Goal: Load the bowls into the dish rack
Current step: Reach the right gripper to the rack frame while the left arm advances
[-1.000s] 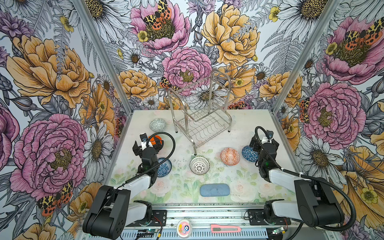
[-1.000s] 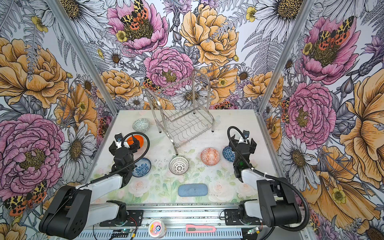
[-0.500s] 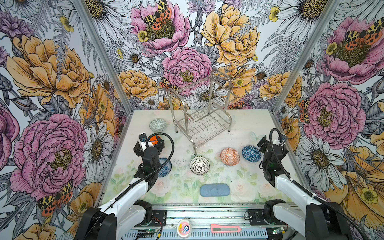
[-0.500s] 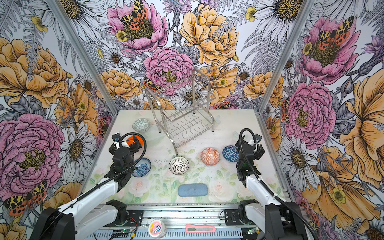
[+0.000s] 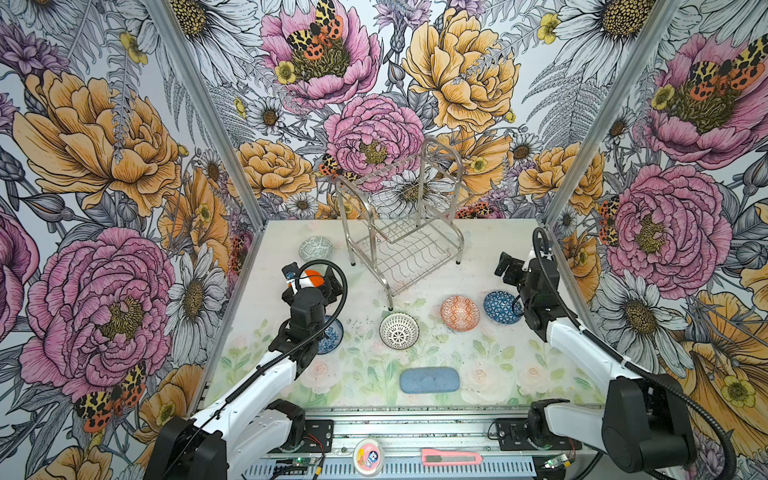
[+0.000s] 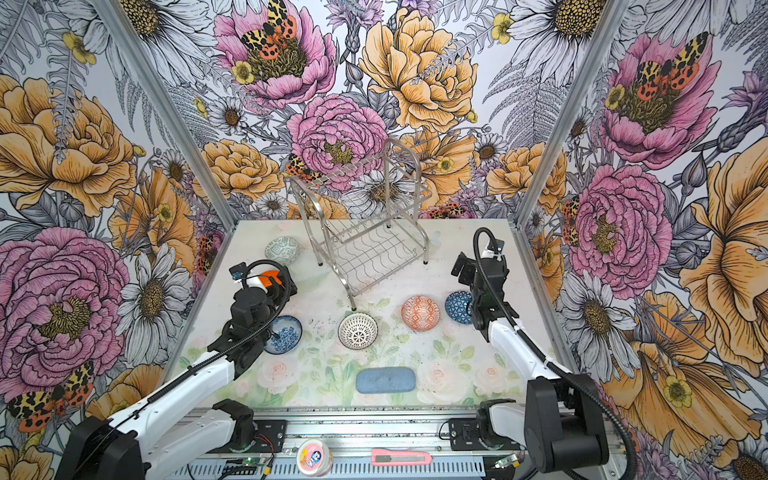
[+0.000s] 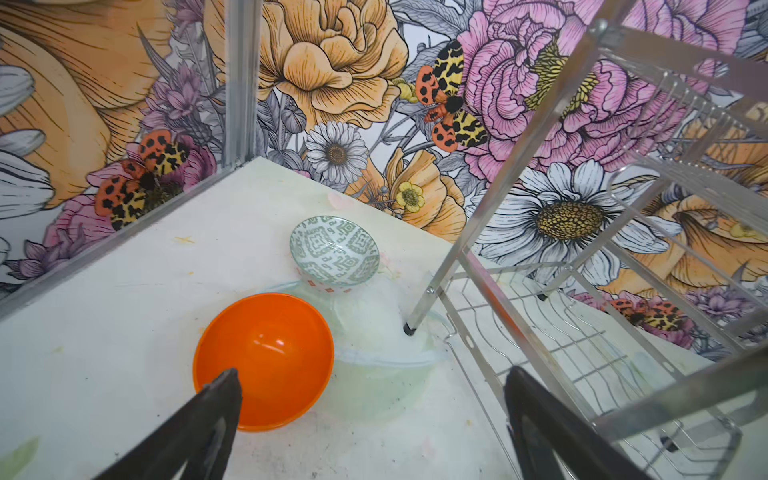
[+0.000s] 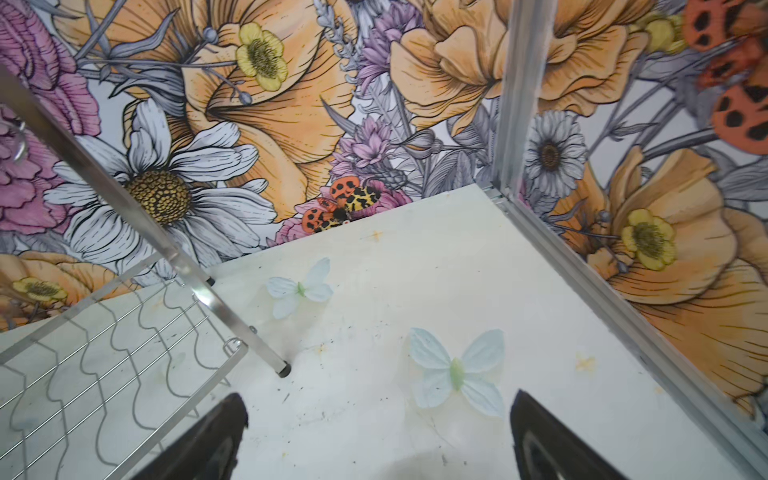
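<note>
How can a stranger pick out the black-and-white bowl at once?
Find the silver dish rack at the back. Just before its nearest leg sits the lattice bowl. It alone is white with black lines; its right neighbour is the orange-white bowl.

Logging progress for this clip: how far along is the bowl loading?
Done: nothing; the dish rack is empty. In hand: nothing; the left gripper is open by the orange bowl, the right gripper open over bare table. Left: all six bowls, on the table.

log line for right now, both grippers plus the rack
left gripper: open, empty, by plain orange bowl | right gripper: open, empty, beside dish rack | dish rack: empty
</note>
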`<state>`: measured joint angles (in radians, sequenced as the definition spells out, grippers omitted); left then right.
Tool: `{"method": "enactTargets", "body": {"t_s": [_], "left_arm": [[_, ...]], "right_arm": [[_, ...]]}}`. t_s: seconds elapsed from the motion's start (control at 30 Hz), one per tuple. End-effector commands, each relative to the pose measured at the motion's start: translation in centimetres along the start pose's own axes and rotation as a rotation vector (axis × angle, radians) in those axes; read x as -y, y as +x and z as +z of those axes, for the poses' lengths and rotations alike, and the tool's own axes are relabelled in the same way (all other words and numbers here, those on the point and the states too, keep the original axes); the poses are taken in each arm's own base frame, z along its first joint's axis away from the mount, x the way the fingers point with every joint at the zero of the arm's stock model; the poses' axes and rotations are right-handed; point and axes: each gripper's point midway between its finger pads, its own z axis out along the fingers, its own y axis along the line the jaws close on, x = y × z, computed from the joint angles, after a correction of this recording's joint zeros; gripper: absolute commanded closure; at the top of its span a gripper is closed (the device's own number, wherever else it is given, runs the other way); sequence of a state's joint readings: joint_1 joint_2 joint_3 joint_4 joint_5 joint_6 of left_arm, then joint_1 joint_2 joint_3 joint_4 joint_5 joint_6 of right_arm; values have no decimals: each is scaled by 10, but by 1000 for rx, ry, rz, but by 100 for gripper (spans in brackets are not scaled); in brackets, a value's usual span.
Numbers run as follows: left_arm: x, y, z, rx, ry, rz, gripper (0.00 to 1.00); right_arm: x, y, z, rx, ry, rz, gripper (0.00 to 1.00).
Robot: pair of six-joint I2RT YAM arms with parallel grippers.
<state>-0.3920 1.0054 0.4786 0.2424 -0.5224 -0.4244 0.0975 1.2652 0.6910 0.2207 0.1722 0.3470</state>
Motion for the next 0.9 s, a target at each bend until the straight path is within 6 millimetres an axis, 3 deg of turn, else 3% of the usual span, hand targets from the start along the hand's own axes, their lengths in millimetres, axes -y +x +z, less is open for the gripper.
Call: {"method": "enactTargets", "body": {"t_s": [0.0,0.33,0.5,0.6,0.87], "left_arm": [[30,10,4,-73,104,-67,1],[58,23,1,-134,184,-84,1],[58,24,-1,-144,195,-76,1],[57,25,-2,-148,196,-68,1],[61,30,7,-176,202,-64,1]], "right_arm": [[-40,-1,17,-38,-168,-35,1],[-96,10,81,-113,-337,-46,8],[-111,14,109,-134,-387,-50,20],[-120,16,120,-141,-419,-63,22],[-128,16,141,-140,-428,-74,37]]}}
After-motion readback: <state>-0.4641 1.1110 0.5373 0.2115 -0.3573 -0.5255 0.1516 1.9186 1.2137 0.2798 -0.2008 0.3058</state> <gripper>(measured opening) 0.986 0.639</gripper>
